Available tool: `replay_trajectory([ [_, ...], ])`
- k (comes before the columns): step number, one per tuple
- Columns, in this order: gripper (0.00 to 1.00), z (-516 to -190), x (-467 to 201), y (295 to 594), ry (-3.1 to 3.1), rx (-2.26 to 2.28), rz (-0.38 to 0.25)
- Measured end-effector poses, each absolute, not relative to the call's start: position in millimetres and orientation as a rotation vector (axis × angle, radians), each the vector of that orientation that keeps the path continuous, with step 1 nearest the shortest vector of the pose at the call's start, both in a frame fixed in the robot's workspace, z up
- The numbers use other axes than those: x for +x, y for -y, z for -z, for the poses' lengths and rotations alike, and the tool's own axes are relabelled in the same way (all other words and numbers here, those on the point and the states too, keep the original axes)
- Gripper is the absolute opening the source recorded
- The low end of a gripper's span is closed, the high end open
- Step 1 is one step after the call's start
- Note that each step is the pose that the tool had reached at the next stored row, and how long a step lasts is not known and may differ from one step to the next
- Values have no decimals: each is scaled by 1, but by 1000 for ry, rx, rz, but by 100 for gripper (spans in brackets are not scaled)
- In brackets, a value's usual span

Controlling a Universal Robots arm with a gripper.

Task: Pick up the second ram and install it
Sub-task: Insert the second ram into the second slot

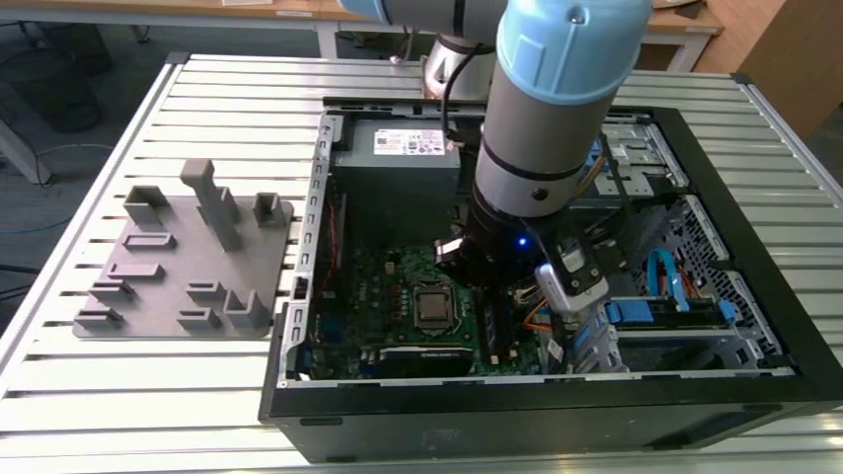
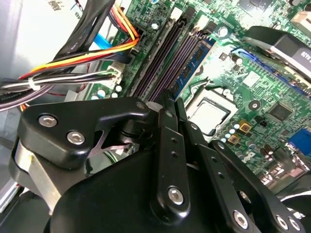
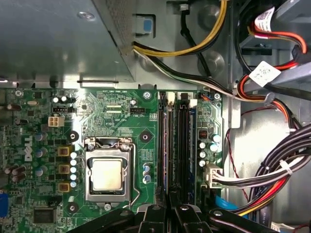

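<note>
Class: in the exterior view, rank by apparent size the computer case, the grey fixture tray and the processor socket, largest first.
1. Computer case
2. Grey fixture tray
3. Processor socket

The gaps are wide, so nearness to the camera does not change the order.

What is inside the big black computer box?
Inside the computer case lie a green motherboard, a silver processor, long memory slots and coloured cables. The gripper covers the slots' near ends.
</note>
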State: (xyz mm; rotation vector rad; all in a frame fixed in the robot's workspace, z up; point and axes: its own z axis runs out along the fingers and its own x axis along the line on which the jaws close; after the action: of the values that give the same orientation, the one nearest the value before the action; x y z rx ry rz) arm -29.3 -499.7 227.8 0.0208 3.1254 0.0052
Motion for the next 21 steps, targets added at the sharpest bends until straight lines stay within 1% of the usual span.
replay_trajectory([
  [6,14,-226,-27,498,-3125,36,6],
  [13,14,-224,-26,495,-3125,35,40],
  [21,14,-223,-26,490,-3124,35,49],
])
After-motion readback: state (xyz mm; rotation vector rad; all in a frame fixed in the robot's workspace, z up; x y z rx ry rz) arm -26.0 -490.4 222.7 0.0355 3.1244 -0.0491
